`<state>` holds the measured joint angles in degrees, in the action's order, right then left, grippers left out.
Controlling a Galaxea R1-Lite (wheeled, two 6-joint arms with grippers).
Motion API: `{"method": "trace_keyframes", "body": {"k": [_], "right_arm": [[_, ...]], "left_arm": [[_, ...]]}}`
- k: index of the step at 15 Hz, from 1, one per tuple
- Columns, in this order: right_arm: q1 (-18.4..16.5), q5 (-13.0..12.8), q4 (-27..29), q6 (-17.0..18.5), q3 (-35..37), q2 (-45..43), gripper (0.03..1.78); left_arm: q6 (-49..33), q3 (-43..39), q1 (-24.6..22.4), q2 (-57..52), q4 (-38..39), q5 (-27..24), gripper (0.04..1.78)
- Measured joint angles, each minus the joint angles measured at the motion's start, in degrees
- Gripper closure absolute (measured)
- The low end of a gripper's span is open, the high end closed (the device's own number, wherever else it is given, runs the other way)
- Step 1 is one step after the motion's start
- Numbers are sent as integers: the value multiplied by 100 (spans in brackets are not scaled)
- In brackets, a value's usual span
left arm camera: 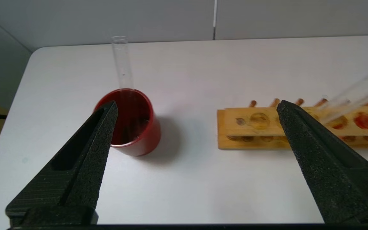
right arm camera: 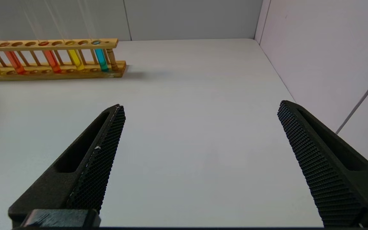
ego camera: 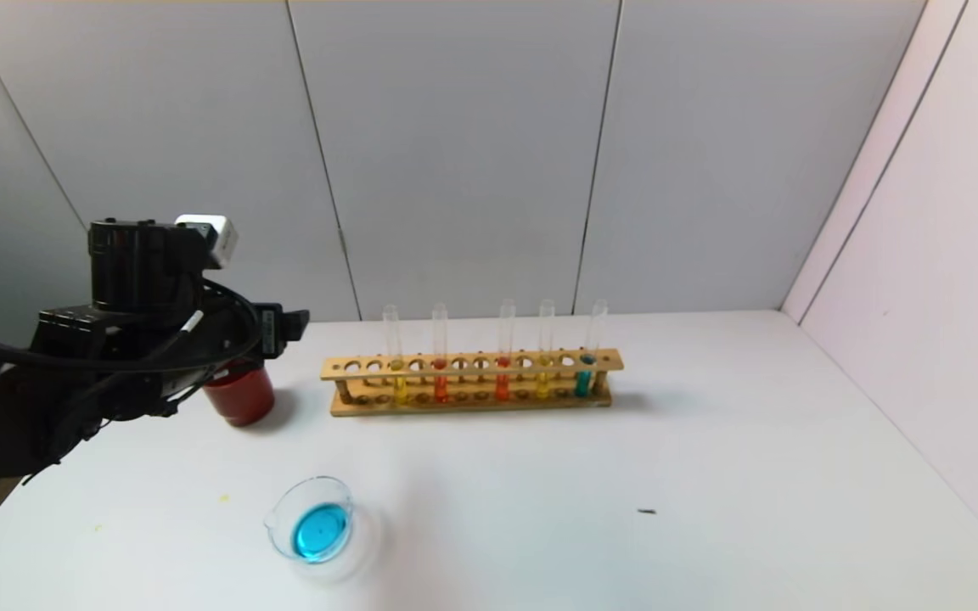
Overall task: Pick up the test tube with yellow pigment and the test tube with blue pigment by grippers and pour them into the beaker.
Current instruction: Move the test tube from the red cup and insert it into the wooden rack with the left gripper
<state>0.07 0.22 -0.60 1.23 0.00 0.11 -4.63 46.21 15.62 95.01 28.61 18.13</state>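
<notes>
A wooden rack (ego camera: 472, 363) stands at the back of the white table. It holds two test tubes with yellow pigment (ego camera: 543, 383) (ego camera: 398, 388), one test tube with blue pigment (ego camera: 584, 379) at its right end, and two orange-red tubes between them. The beaker (ego camera: 316, 520) sits near the front left with blue liquid in it. My left gripper (left arm camera: 196, 103) hangs open and empty over the table, between the red cup (left arm camera: 139, 131) and the rack's left end (left arm camera: 254, 127). My right gripper (right arm camera: 201, 105) is open and empty over bare table, with the blue tube (right arm camera: 101, 59) far off.
The dark red cup (ego camera: 240, 396) stands left of the rack, partly hidden by my left arm. An empty clear tube (left arm camera: 121, 60) leans in it. A small dark speck (ego camera: 646, 512) lies on the table at the right. Walls close the back and right sides.
</notes>
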Motion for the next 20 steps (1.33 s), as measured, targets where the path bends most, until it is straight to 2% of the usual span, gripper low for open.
{"method": "trace_keyframes", "body": {"k": [7, 10, 14, 20], "right_arm": [[0, 2, 0, -2, 0, 0, 7], [0, 0, 0, -2, 0, 0, 7], [0, 2, 0, 0, 0, 0, 7], [0, 0, 2, 0, 0, 0, 7]], "left_arm": [[-307, -44, 1318, 289, 20, 417, 7], [-416, 87, 1676, 597, 60, 656, 7], [-421, 406, 1776, 1014, 347, 861, 7], [-412, 1078, 1499, 1618, 324, 863, 7]]}}
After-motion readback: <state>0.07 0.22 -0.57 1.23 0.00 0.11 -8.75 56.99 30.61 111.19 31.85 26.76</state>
